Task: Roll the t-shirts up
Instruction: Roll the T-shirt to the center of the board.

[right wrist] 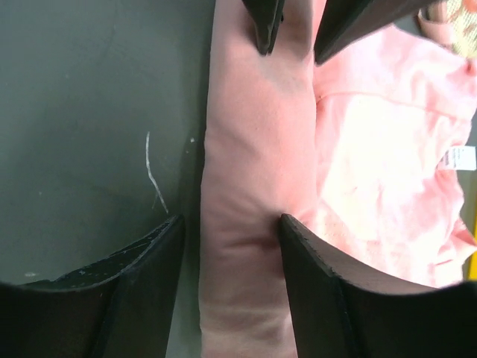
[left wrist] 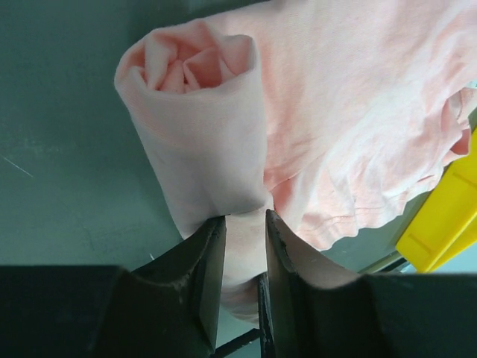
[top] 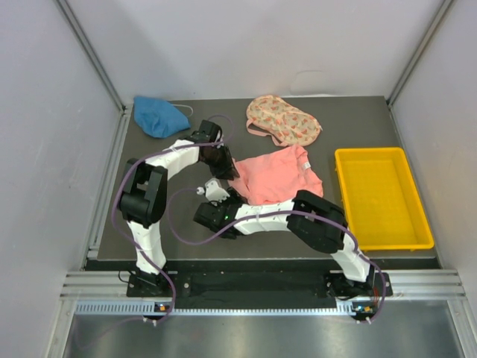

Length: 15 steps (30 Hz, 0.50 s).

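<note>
The salmon-pink t-shirt point(top: 279, 175) lies mid-table, its left side wound into a roll point(left wrist: 201, 127), point(right wrist: 253, 186); the rest point(left wrist: 350, 112) lies spread flat to the right, with a white label point(right wrist: 460, 158) showing. My left gripper point(top: 221, 160), point(left wrist: 244, 224) is at the roll's far end, opening to let go of its cloth. My right gripper point(top: 222, 188), point(right wrist: 231, 224) straddles the near end, open: the right finger point(right wrist: 313, 261) presses the roll and the left finger stands apart from it. A crumpled blue t-shirt point(top: 159, 115) and a floral one point(top: 283, 121) lie at the back.
A yellow tray point(top: 384, 153), point(left wrist: 447, 216) stands right of the pink shirt, near the table's right edge. Grey walls close in the left, back and right sides. Purple cables loop along both arms.
</note>
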Available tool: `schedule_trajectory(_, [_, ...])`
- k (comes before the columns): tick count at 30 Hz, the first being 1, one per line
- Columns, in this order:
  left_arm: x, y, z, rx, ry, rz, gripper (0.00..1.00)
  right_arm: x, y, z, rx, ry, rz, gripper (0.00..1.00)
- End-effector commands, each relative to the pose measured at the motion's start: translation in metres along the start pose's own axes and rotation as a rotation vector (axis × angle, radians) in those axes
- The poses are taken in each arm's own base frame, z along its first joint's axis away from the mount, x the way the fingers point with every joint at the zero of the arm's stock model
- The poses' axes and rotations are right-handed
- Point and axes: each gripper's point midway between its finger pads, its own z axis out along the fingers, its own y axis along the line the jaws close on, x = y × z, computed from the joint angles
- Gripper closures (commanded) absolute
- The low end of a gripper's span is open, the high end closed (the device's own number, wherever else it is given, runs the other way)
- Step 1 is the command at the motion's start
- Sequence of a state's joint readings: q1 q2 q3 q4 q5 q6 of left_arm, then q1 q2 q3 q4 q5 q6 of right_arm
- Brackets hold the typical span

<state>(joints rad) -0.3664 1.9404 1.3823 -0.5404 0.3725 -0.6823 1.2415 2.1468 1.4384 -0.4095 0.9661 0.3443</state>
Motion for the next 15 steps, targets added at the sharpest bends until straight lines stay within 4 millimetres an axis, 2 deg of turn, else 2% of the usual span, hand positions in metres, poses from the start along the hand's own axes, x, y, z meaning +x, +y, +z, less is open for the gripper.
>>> schedule_trajectory(1, [-0.021, -0.012, 0.000, 0.044, -0.040, -0.014, 0.66, 0.031, 0.003, -0.002, -0.072, 0.100, 0.043, 0.46])
schedule_trajectory(3, [-0.025, -0.013, -0.001, 0.048, -0.046, -0.026, 0.63, 0.035, 0.001, 0.000, -0.080, 0.113, 0.077, 0.46])
schedule_trajectory(5, [-0.030, -0.016, -0.004, 0.069, -0.056, -0.032, 0.57, 0.030, 0.002, -0.003, -0.106, 0.104, 0.137, 0.46])
schedule_trajectory(6, [-0.031, -0.019, -0.006, 0.082, -0.059, -0.042, 0.57, 0.037, -0.001, -0.001, -0.110, 0.117, 0.149, 0.47])
schedule_trajectory(8, [-0.041, -0.021, -0.013, 0.105, -0.081, -0.058, 0.52, 0.033, 0.000, -0.003, -0.146, 0.118, 0.218, 0.47])
schedule_trajectory(9, [-0.044, -0.022, -0.015, 0.118, -0.090, -0.066, 0.51, 0.039, -0.002, -0.002, -0.150, 0.132, 0.231, 0.47])
schedule_trajectory(10, [-0.050, -0.022, -0.020, 0.126, -0.104, -0.073, 0.51, 0.034, -0.003, -0.004, -0.177, 0.133, 0.269, 0.47])
schedule_trajectory(13, [-0.059, -0.024, -0.030, 0.142, -0.131, -0.075, 0.50, 0.039, -0.005, -0.001, -0.230, 0.160, 0.363, 0.48])
schedule_trajectory(14, [-0.060, -0.025, -0.033, 0.144, -0.134, -0.074, 0.50, 0.033, -0.008, -0.003, -0.253, 0.160, 0.423, 0.49])
schedule_trajectory(15, [-0.060, -0.024, -0.034, 0.142, -0.135, -0.070, 0.50, 0.038, -0.009, -0.001, -0.272, 0.168, 0.458, 0.50])
